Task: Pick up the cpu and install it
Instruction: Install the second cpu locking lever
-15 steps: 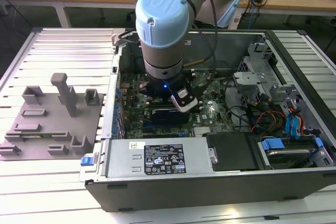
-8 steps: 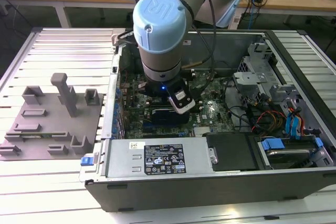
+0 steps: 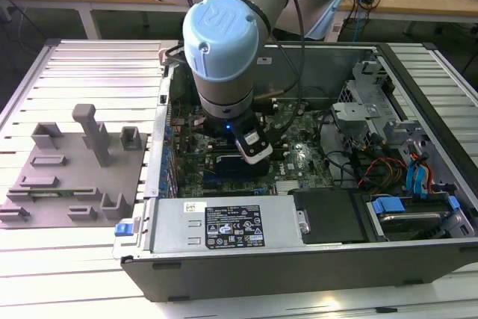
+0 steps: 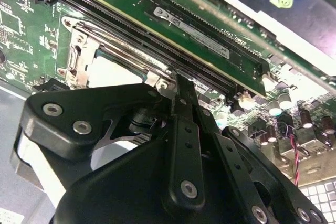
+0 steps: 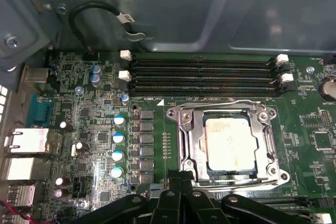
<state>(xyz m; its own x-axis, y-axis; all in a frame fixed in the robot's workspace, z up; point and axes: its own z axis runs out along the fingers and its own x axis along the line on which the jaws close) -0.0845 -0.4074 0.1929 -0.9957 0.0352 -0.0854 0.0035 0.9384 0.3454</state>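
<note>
The cpu [image 5: 231,142], a flat square chip with a silver-white top, lies inside the open metal-framed socket [image 5: 184,129] on the green motherboard [image 5: 100,129]. In the second wrist view its pale top [image 4: 113,72] shows within the socket frame [image 4: 79,51]. My gripper [image 5: 181,180] hangs just off the socket's edge, its black fingers pressed together with nothing between them. From the second wrist view the fingertips [image 4: 181,82] end beside the socket's corner. In the exterior view the gripper [image 3: 254,149] hangs low over the board inside the computer case [image 3: 299,259].
Memory slots [image 5: 205,77] run along one side of the socket, and capacitors [image 5: 118,137] stand beside it. A power supply [image 3: 224,225] lines the case front. Drive cages and cables [image 3: 388,147] fill the exterior view's right. A grey fixture plate [image 3: 75,177] lies left of the case.
</note>
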